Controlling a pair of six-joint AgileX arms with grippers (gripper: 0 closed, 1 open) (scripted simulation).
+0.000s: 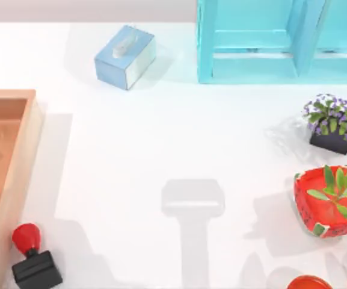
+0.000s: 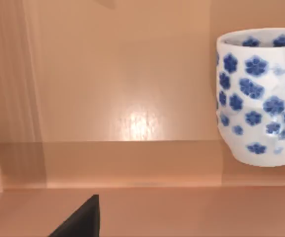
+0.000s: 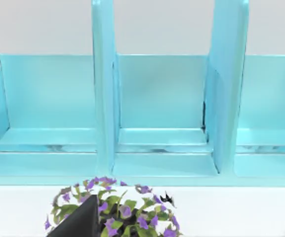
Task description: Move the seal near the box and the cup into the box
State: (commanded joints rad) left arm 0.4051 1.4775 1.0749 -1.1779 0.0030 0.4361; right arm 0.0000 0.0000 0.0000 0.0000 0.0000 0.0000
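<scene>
1. Progress: the seal (image 1: 33, 257) stands on the white surface (image 1: 179, 138) at about 8 o'clock in the top view, just beside the outer wall of the box (image 1: 18, 158), so that half of the task looks done.
2. The cup (image 2: 261, 96) appears in the left wrist view sitting upright on the box floor close to an inner wall, so the second half also looks done. Little seems left beyond drawing the arms clear.
3. The seal has a glossy red round knob on a black square block base and leans slightly, its knob toward the box.
4. The cup is white ceramic dotted with blue flowers, and nothing grips it.
5. The box is a shallow orange-brown wooden tray with raised walls, at 9 o'clock, cut off by the frame edge.
6. Left end effector: a dark tip shows in the left wrist view, probably a finger. I cannot tell whether it is open or closed.
7. Right end effector: it faces the turquoise shelf unit (image 3: 157, 98) above a purple-flowered plant (image 3: 112, 207). Its state I also cannot tell.
</scene>
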